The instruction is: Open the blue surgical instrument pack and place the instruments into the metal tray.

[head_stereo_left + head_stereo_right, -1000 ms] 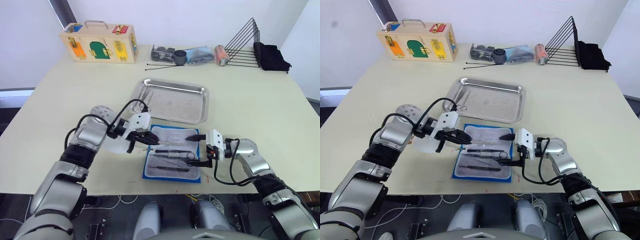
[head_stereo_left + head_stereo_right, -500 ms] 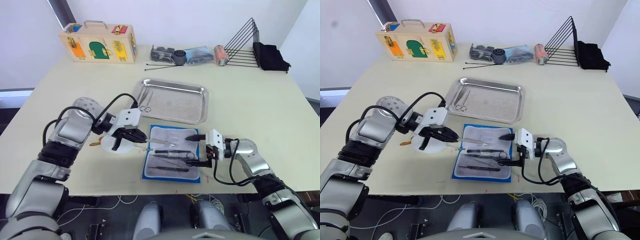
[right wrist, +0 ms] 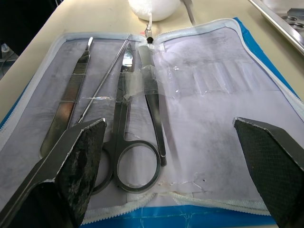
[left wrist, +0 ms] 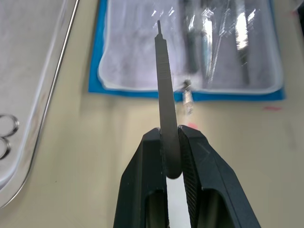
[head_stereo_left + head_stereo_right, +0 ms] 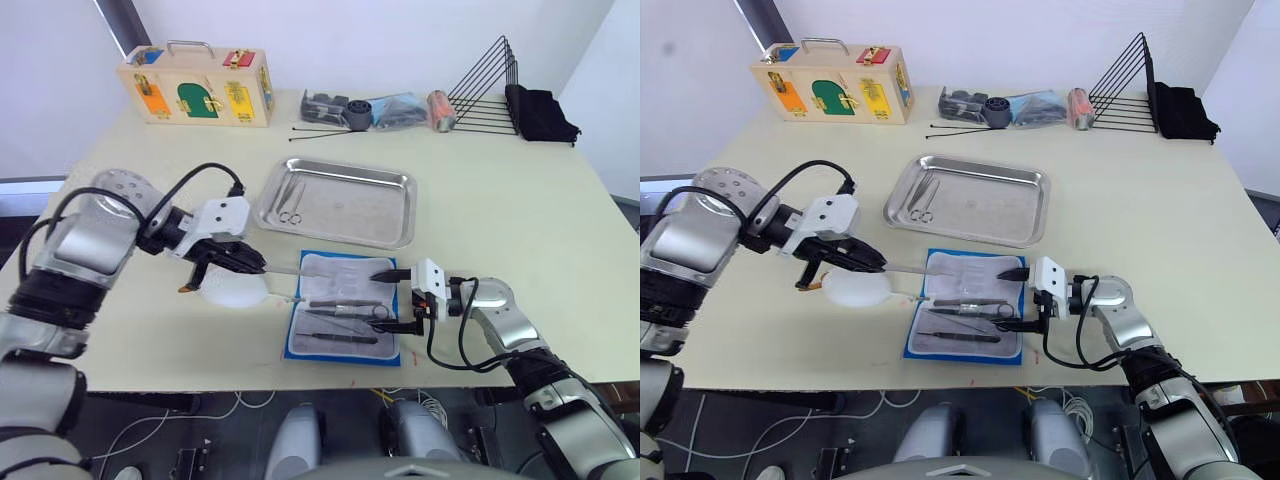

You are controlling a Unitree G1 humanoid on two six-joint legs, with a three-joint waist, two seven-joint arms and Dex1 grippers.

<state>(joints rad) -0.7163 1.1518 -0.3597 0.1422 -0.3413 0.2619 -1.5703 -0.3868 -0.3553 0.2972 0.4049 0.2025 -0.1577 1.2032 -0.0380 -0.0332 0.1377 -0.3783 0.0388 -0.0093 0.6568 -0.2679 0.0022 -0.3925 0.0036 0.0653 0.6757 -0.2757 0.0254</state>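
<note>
Blue surgical instrument pack [image 5: 345,320] lies unzipped and flat just in front of the metal tray [image 5: 336,201], lining up. Left gripper [image 5: 257,267], off the pack's left edge, clamps a thin flat instrument [image 4: 166,95] pointing toward the pack. Right gripper [image 5: 385,299] spread wide at the pack's right edge. Scissors [image 3: 126,142], forceps [image 3: 153,107], probe in sleeves; a second pair of scissors [image 5: 291,202] in tray.

arms: silver-grey metal shells on mine, round dimpled elbow caps, black joints
wrists: white boxy camera housings
cables: loose black loops running along each forearm
left gripper [image 5: 250,265]: two matte black fingers
right gripper [image 5: 392,300]: same black fingers, textured rubbery pads
</note>
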